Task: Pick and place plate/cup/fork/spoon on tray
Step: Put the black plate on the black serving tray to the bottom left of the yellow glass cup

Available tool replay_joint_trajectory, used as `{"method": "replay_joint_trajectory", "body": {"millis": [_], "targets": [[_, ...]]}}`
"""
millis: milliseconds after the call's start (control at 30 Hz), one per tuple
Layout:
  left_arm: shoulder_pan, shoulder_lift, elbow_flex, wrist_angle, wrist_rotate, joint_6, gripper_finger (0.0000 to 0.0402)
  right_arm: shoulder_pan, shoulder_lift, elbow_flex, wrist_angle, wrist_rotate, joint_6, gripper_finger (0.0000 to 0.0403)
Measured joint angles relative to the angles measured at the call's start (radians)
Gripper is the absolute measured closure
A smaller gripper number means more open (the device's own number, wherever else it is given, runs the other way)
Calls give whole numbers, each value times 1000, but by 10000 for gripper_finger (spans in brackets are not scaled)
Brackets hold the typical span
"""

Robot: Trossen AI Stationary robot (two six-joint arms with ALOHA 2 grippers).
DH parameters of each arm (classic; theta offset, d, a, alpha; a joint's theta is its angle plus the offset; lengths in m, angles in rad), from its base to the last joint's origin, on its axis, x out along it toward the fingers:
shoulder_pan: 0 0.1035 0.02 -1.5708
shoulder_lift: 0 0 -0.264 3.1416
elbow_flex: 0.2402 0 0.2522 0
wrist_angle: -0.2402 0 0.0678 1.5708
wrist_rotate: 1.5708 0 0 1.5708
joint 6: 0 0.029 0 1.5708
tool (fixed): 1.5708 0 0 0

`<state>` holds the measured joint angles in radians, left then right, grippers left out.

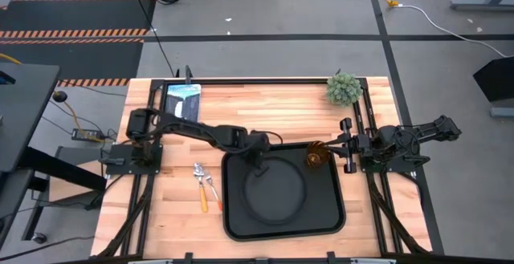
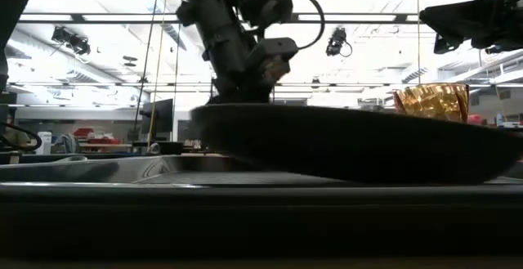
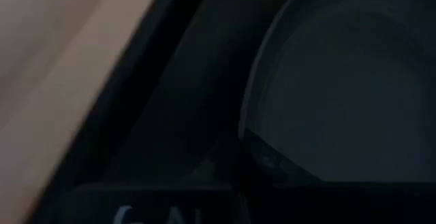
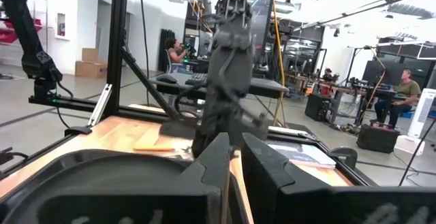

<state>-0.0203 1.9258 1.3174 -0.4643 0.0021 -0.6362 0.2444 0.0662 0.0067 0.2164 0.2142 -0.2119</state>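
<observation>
The round black plate (image 1: 277,192) is over the black rectangular tray (image 1: 329,216). My left gripper (image 1: 259,166) is shut on the plate's far left rim. The amber cup (image 1: 316,153) stands upright at the tray's far right corner; the plate hides its base in the low view (image 2: 431,101). My right gripper (image 1: 341,146) is shut and empty, raised just to the right of the cup. The fork and spoon (image 1: 206,186) lie side by side on the wood, left of the tray. My left gripper holds the plate by its far left rim (image 3: 253,139), coming from above and pointing down. In the low view the plate (image 2: 351,142) sits tilted, its held side (image 2: 214,112) higher. I cannot tell whether its other edge touches the tray.
A small green potted plant (image 1: 344,89) stands at the far right corner. A flat blue-and-white book (image 1: 183,99) lies at the far left. Bare wood shows between the plant and the book. People sit at desks in the room beyond.
</observation>
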Motion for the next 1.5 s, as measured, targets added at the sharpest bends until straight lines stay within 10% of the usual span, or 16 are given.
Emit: {"method": "replay_joint_trajectory", "body": {"millis": [767,1500], "targets": [[-63,91,0,310,-74,-87,385,0,-1,0,29,0,0,357],[-45,77,0,280,8,92,312,0,-1,0,44,0,0,357]]}}
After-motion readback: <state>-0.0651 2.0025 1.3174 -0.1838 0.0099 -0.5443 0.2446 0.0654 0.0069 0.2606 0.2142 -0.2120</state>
